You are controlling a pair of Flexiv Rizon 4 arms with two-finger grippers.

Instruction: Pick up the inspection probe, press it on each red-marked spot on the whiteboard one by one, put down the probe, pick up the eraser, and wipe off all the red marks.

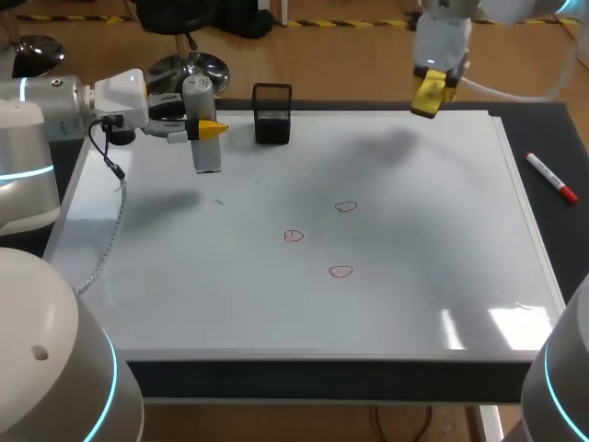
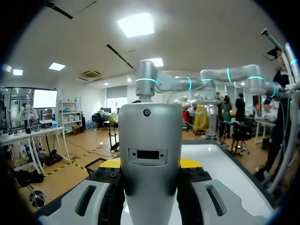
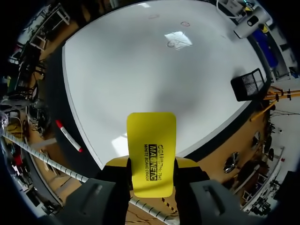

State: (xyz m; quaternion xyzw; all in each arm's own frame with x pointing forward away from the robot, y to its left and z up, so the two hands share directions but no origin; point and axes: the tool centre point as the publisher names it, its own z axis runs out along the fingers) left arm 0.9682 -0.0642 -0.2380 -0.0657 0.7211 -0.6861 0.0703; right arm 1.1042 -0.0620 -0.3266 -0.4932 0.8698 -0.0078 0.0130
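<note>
Left gripper: the left gripper (image 1: pixel 208 130) sits in the upper left of the head view, over the far left corner of the board. Its yellow-tipped fingers are closed from both sides on the grey cylindrical inspection probe (image 1: pixel 208 157).
Probe: it hangs upright in that grip, clear of the board. In the left wrist view its grey body fills the gap between the fingers.
Right gripper: the right gripper (image 3: pixel 151 162) is in the upper right of the head view, above the board's far edge. Its fingers are clamped on the flat yellow rectangular eraser (image 3: pixel 151 136).
Eraser: held off the surface, sticking out past the fingertips.
Whiteboard: the large white rectangular whiteboard (image 1: pixel 414 304) covers most of the dark table (image 1: pixel 566 138).
Red marks: three small red circles near the frame's centre, one upper right (image 1: pixel 345 206), one left (image 1: pixel 294 236), one lower (image 1: pixel 340 271), all apart from both grippers.
Holder: a black mesh box (image 1: pixel 272 114) stands at the board's far edge, just right of the probe.
Marker: a red-capped white marker pen (image 1: pixel 552 178) lies on the table at the right edge of the frame, beside the board.
</note>
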